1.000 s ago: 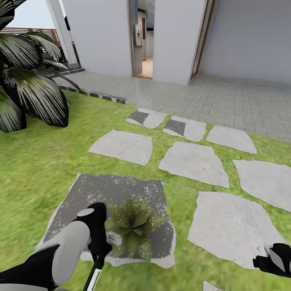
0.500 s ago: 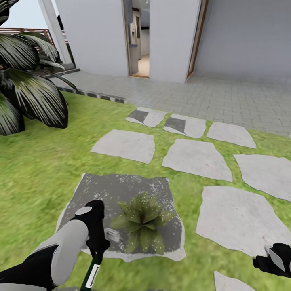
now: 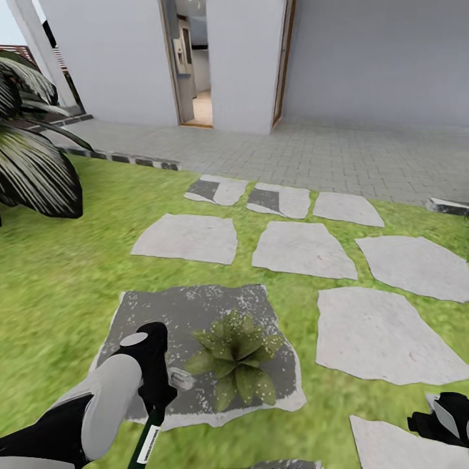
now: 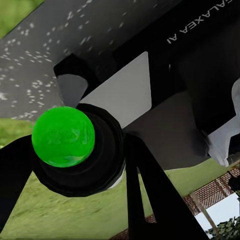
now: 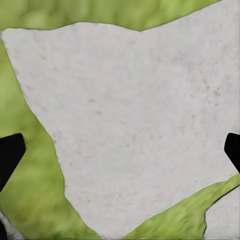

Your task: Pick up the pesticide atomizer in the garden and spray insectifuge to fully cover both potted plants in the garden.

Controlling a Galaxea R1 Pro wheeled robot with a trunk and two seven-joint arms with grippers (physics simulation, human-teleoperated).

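Rightward swings the head camera, so the house doorway slides left while the potted plant [image 3: 238, 361] stays on its darkened slab [image 3: 163, 312]. Left gripper [image 3: 156, 384] is clamped on the pesticide atomizer [image 3: 148, 443], apparently aimed at the rosette just beside it. Right gripper [image 3: 441, 420] idles, fingertips apart.

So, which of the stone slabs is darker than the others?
The slab under the potted plant, beside the left gripper: dark grey with white specks; most others are pale grey.

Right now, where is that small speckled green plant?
In the head view, the speckled-leaf potted plant sits low and centre on a dark grey stone slab, right of the left gripper.
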